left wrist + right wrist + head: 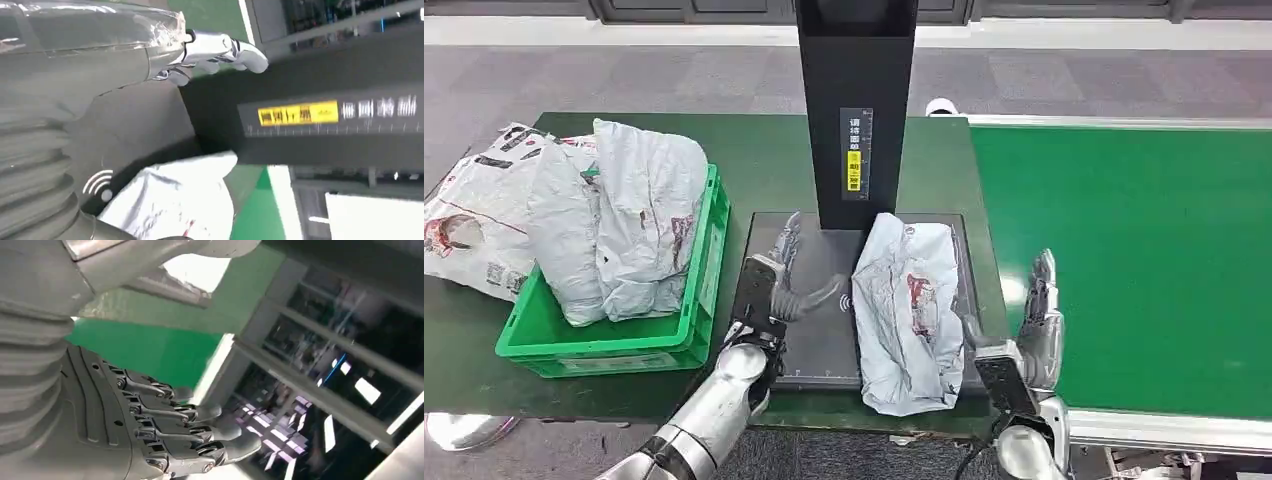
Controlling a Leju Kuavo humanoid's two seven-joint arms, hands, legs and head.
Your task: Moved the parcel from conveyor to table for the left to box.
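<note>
A crumpled grey-white parcel (pixel 909 310) lies on the dark weighing pad (pixel 814 355) at the table's front edge, beside the foot of the black column. My left hand (pixel 779 285) hovers over the pad just left of the parcel, fingers spread and holding nothing. The left wrist view has the parcel (pixel 175 205) below the hand's pale fingers (pixel 220 50). My right hand (pixel 1036 325) stands to the right of the parcel at the edge of the conveyor, fingers straight and apart, nothing in it. Its dark fingers (pixel 170 425) are extended in the right wrist view.
A green crate (pixel 694 340) piled with grey parcels (pixel 634 220) sits left of the pad, and more bags (pixel 474 210) lie on the table beyond it. The black scanner column (pixel 856 110) rises behind the pad. The green conveyor (pixel 1144 260) runs along the right.
</note>
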